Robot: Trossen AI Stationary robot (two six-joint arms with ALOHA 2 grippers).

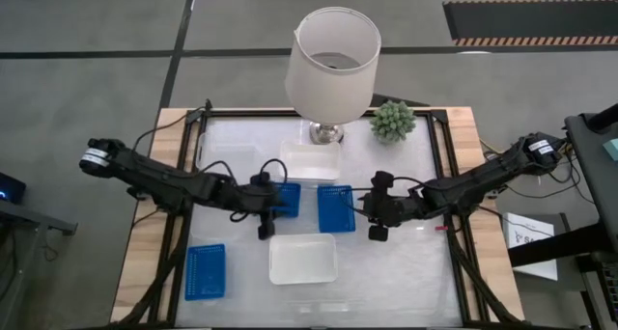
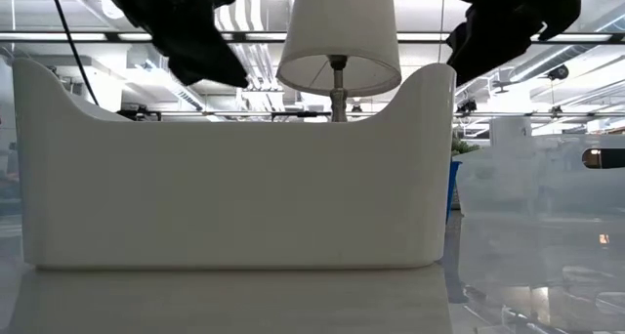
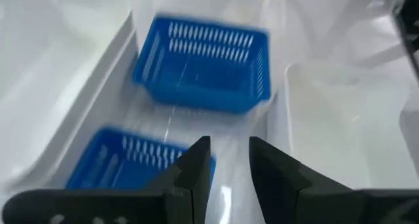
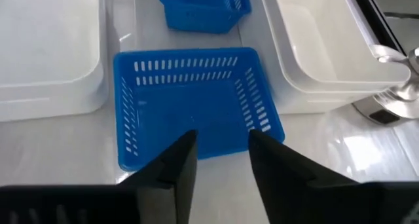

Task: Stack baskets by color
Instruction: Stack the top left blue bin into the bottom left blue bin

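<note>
Three blue baskets rest flat on the table: one (image 1: pixel 205 270) at the near left and two side by side in the middle (image 1: pixel 289 197) (image 1: pixel 336 207). One white basket (image 1: pixel 303 259) lies near, another (image 1: pixel 311 159) far, by the lamp. My left gripper (image 1: pixel 266 212) (image 3: pixel 228 160) is open beside the left middle blue basket (image 3: pixel 121 164). My right gripper (image 1: pixel 377 217) (image 4: pixel 221 149) is open at the right wall of the right middle blue basket (image 4: pixel 190 99). My left gripper has one finger (image 3: pixel 196 162) in front of a corner of the blue basket; whether it touches, I cannot tell. My right gripper slants down from the table's right, its fingertips (image 4: pixel 183 152) over the basket's right wall; whether they touch, I cannot tell.
A white-shaded lamp (image 1: pixel 333 60) and a small green plant (image 1: pixel 393 121) stand at the far edge. A clear container (image 1: pixel 214 142) lies at the far left. In the low view the near white basket (image 2: pixel 234 178) fills most of the picture.
</note>
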